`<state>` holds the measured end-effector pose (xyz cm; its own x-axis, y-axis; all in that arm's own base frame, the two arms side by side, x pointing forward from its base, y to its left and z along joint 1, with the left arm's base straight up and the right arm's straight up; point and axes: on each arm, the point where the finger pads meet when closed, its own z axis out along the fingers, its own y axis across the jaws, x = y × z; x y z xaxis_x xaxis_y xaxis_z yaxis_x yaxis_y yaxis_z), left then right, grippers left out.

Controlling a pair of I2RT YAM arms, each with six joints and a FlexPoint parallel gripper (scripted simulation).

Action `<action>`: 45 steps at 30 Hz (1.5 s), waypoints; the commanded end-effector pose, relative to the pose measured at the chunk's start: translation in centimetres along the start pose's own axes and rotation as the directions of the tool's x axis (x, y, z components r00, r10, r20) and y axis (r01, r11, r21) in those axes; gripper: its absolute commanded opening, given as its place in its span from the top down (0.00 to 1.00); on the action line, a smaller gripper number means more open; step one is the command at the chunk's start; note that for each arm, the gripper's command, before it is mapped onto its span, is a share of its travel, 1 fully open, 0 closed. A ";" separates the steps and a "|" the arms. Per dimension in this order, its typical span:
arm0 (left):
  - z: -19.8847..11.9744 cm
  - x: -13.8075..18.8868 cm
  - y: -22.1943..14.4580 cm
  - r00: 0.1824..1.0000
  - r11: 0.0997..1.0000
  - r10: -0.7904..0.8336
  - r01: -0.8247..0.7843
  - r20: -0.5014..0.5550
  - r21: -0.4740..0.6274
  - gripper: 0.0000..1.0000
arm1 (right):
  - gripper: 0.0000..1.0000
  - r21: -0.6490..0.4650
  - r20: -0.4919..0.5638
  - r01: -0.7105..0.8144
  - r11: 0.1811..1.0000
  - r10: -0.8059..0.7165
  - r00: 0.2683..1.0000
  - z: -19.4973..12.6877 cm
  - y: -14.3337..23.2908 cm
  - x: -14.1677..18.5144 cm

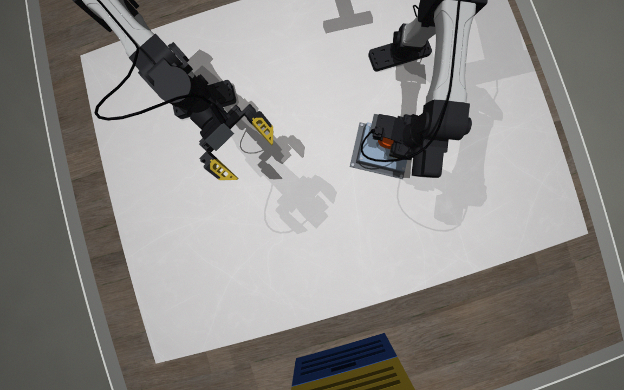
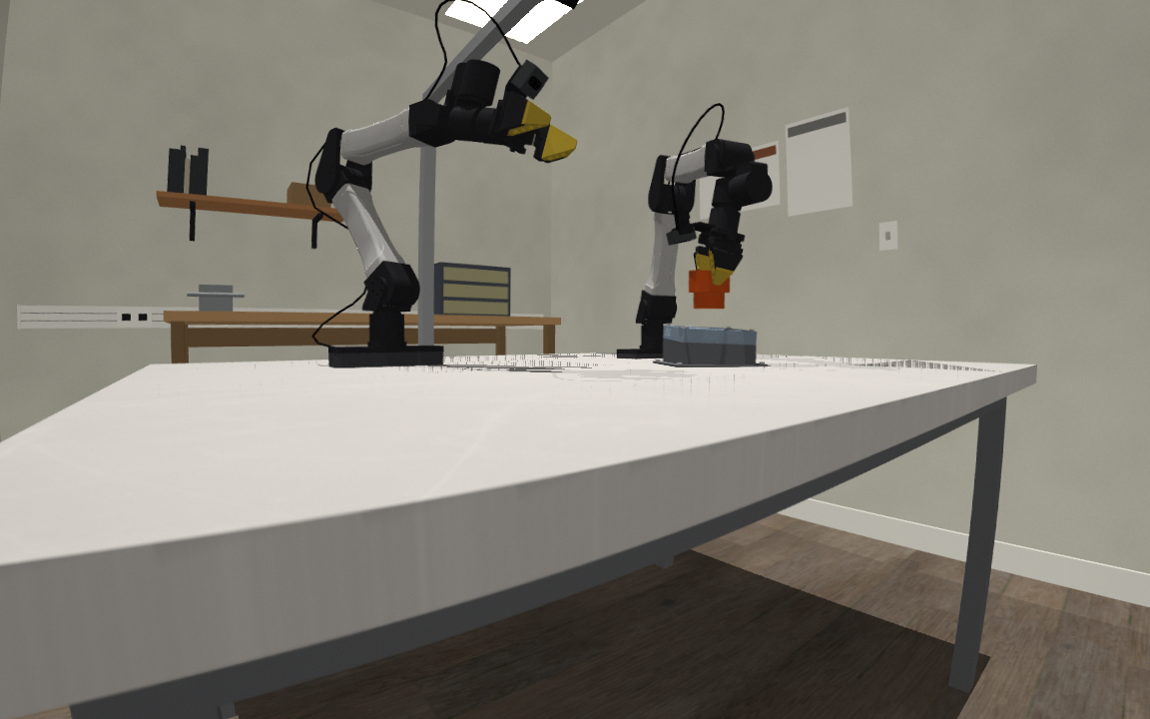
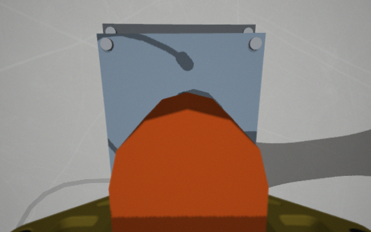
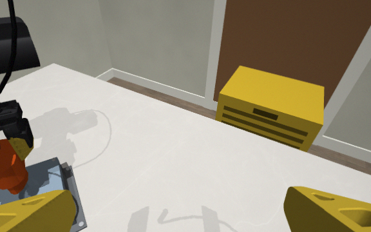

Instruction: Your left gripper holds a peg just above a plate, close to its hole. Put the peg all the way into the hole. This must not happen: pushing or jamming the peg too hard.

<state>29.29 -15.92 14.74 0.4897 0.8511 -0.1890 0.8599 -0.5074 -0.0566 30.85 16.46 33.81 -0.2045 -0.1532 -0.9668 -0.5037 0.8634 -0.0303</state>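
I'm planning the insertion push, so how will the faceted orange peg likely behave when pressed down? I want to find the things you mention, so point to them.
The faceted orange peg [image 1: 385, 142] [image 2: 709, 288] [image 3: 188, 161] [image 4: 6, 167] looks rigid, its edges crisp. Its flat facets probably resist rolling between the fingers. Its narrower lower end might catch if misaligned.

Top view faces down, exterior looks across the table [image 1: 217, 271] [image 2: 436, 428] [image 3: 28, 122] [image 4: 160, 154] from low.

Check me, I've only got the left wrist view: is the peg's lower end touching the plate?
Observer: No. The exterior view shows a gap between the peg and the plate.
Operator: Any lean on it?
Observer: Looks about upright from the exterior.
Operator: Right gripper?
Observer: Open, nothing between its fingers; top view has the right gripper off to one side of the plate.
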 end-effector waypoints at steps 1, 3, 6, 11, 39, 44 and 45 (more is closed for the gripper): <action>-0.8 -0.2 0.6 0.998 1.000 0.019 -0.019 0.053 -0.012 0.66 | 0.00 -0.105 -0.030 0.006 0.994 -0.009 1.000 -1.3 4.4 0.7; -0.6 0.0 0.8 0.998 1.000 0.014 -0.013 0.054 -0.007 0.66 | 0.00 -0.173 -0.044 0.021 0.985 -0.029 0.999 -1.9 6.8 1.3; -0.7 0.1 0.8 0.998 1.000 0.013 -0.012 0.054 -0.012 0.66 | 0.00 -0.270 -0.061 0.042 0.962 -0.061 0.996 -3.0 10.2 2.1; -0.8 -0.1 1.0 0.999 1.000 0.012 -0.011 0.053 -0.016 0.66 | 0.00 -0.345 -0.070 0.060 0.937 -0.089 0.994 -4.2 12.7 2.7; 1.2 0.0 0.9 0.998 0.999 0.032 -0.030 0.046 -0.026 0.66 | 0.00 -0.451 -0.045 0.090 0.888 -0.124 0.991 -6.1 16.0 2.7; 1.5 0.2 0.8 0.999 1.000 0.026 -0.025 0.044 -0.014 0.66 | 0.00 -0.451 -0.045 0.090 0.888 -0.124 0.991 -6.1 16.0 2.7; 1.5 0.2 0.8 0.999 1.000 0.026 -0.025 0.044 -0.014 0.66 | 0.00 -0.451 -0.045 0.090 0.888 -0.124 0.991 -6.1 16.0 2.7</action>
<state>29.70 -16.04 12.24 0.4863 0.8432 -0.2290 0.8553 -0.5130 -0.0725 17.12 27.10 30.87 -0.1939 -0.3151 -0.9291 -0.8470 0.5316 -0.0035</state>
